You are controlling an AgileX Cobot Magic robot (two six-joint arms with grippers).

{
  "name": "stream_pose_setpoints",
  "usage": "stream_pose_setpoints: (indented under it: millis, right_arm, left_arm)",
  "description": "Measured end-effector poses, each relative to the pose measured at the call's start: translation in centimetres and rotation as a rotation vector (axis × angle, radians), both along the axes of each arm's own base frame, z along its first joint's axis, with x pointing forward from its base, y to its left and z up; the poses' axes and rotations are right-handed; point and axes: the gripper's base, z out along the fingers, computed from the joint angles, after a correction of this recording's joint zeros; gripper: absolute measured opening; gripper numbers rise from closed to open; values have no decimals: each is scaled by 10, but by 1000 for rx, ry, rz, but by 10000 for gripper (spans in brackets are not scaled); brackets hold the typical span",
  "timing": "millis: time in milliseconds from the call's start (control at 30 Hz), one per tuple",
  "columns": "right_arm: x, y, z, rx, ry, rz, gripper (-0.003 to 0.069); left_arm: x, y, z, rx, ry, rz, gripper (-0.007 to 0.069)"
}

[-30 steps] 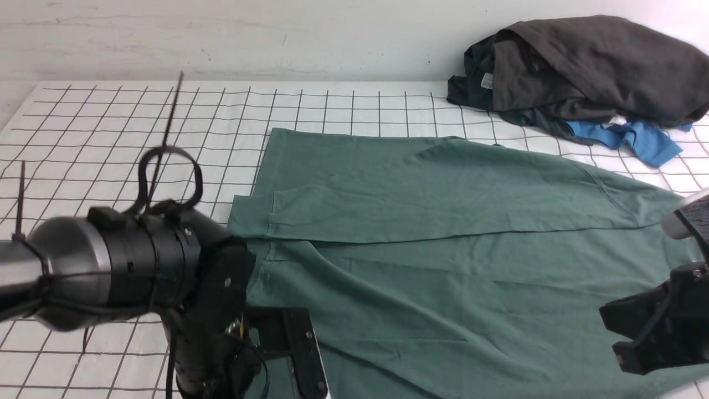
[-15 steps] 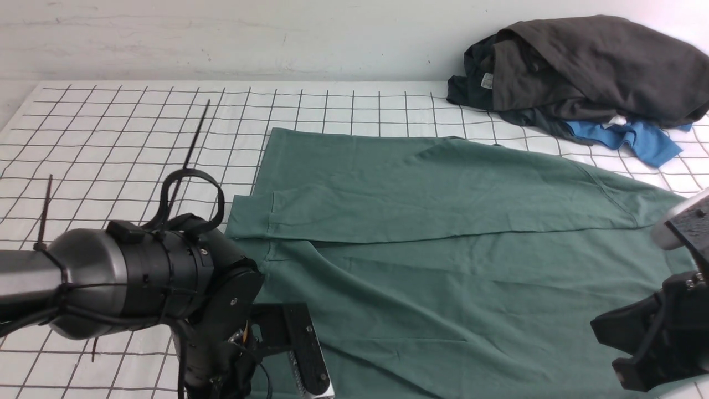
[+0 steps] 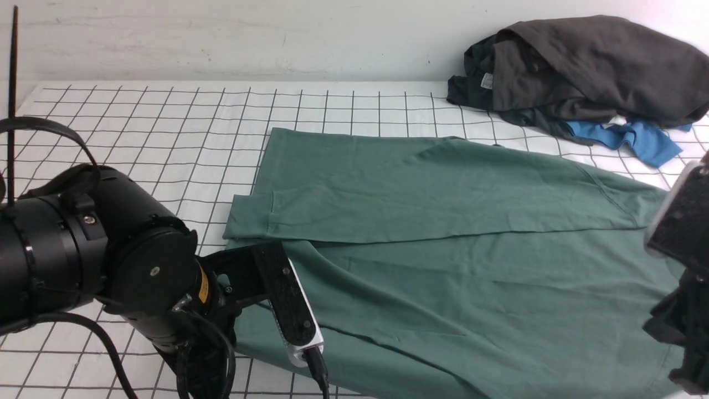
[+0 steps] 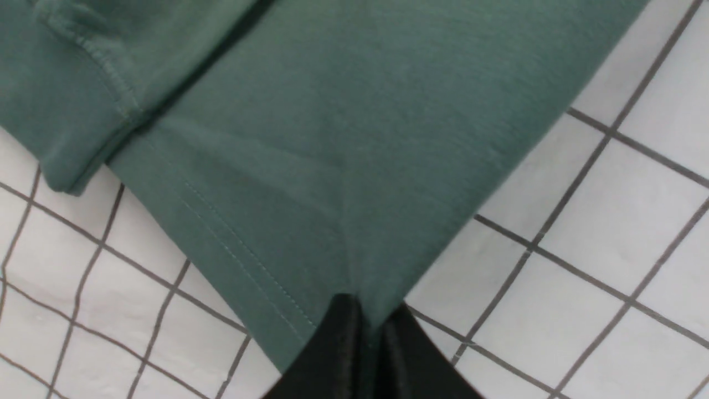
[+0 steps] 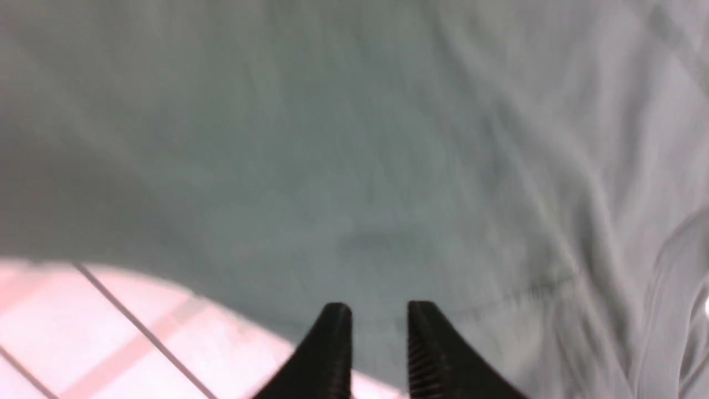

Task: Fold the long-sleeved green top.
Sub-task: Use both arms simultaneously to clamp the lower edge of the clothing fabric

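Front: sage-green cotton long-sleeved top point(image 3: 443, 266) flat on white black-gridded tabletop point(image 3: 138, 127), long axis left-right, hem left, shoulders right, 1 sleeve folded across. Left wrist: left pincer point(image 4: 368, 332) clamped on top's hem corner. Right wrist: right pincer point(image 5: 379, 332) slightly apart over top, blurred.

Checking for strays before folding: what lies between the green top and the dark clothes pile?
In the front view, bare gridded sheet, plus a blue garment at the near edge of the dark clothes pile, short of the green top.
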Motion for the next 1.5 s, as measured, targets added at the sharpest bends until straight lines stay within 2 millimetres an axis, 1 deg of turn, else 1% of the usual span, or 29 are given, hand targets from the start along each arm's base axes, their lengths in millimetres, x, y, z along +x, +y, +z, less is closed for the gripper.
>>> stream_pose_setpoints:
  millis: [67, 100, 133, 167, 267, 333, 367, 433, 600, 733, 800, 900, 1000, 1167, 1233, 1267, 1333, 1400, 1433, 1467, 1500]
  right_arm:
    - [6, -6, -15, -67, 41, 13, 239]
    - [7, -7, -17, -74, 45, 14, 256]
    - [14, -12, -30, -122, 74, 30, 318]
    - [18, -16, -36, -146, 88, 38, 349]
    - [27, -29, -56, -213, 140, 56, 395]
    - [31, -37, -67, -239, 171, 61, 401]
    - [32, -38, -67, -241, 169, 61, 401]
    - [36, -44, -78, -251, 195, 60, 400]
    - [37, -45, -78, -265, 203, 70, 377]
    - [34, -48, -74, -276, 189, 70, 348]
    - [34, -47, -70, -272, 178, 63, 344]
    - [33, -46, -71, -258, 176, 62, 342]
    - [25, -45, -78, -258, 202, 106, 341]
    - [18, -44, -82, -273, 175, 202, 335]
    - [16, -43, -83, -272, 154, 217, 316]
    - [15, -43, -83, -271, 151, 217, 293]
    - [14, -42, -83, -271, 150, 216, 221]
    - [12, -42, -81, -270, 139, 213, 125]
    - [12, -42, -81, -270, 138, 213, 116]
    - [9, -42, -77, -268, 114, 208, 51]
    - [9, -42, -75, -266, 102, 203, 29]
  left_arm:
    - [2, 4, 0, -10, 5, 26, 2]
    - [2, 4, 0, -12, 7, 30, 2]
    - [5, 8, 0, -18, 10, 54, 2]
    - [6, 10, 0, -18, 10, 63, 2]
    - [8, 15, 0, -21, 11, 87, 2]
    - [9, 15, 0, -21, 11, 90, 2]
    - [9, 15, 0, -21, 11, 90, 2]
    - [9, 15, 0, -24, 10, 91, 2]
    - [9, 15, 0, -25, 10, 91, 2]
    - [9, 15, 0, -27, 10, 92, 2]
    - [9, 15, 0, -30, 5, 91, 2]
    - [10, 14, 0, -43, -1, 94, 2]
    - [10, 13, 0, -55, -4, 98, 2]
    - [10, 13, 0, -58, -3, 100, 2]
    - [10, 12, 0, -63, -1, 102, 2]
    - [10, 12, 0, -65, 0, 104, 2]
    - [10, 12, 0, -68, 1, 105, 2]
    - [10, 12, 0, -70, 3, 106, 2]
    - [10, 12, 0, -70, 3, 106, 2]
    - [10, 12, 0, -70, 3, 107, 2]
    - [10, 12, 0, -70, 3, 107, 2]
